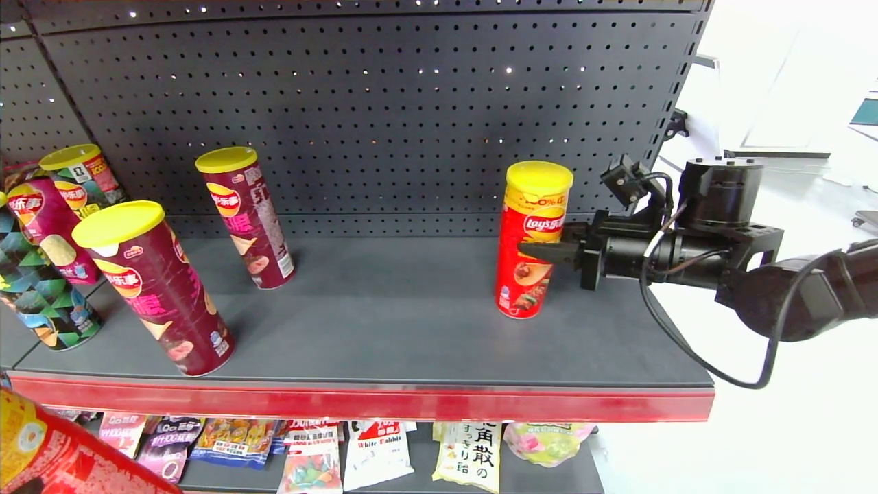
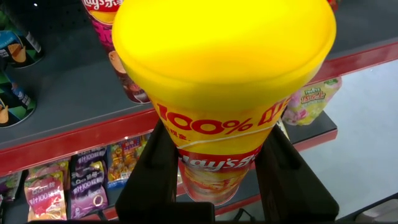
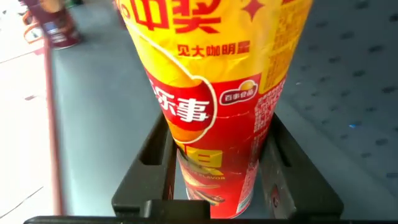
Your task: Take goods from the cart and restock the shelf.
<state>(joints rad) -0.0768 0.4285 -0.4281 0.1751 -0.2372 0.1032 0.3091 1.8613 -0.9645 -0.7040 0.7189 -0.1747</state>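
Left gripper (image 2: 214, 177) clasps 1 red crisp tube (image 2: 217, 81) low in front of the shelf (image 1: 411, 405). Right gripper (image 1: 543, 252) pinches the 2nd tube (image 1: 531, 240) mid-body, upright on the shelf's right part. Probably light, stiff cardboard with a slick wrap: hold the middle, gently, to avoid denting.
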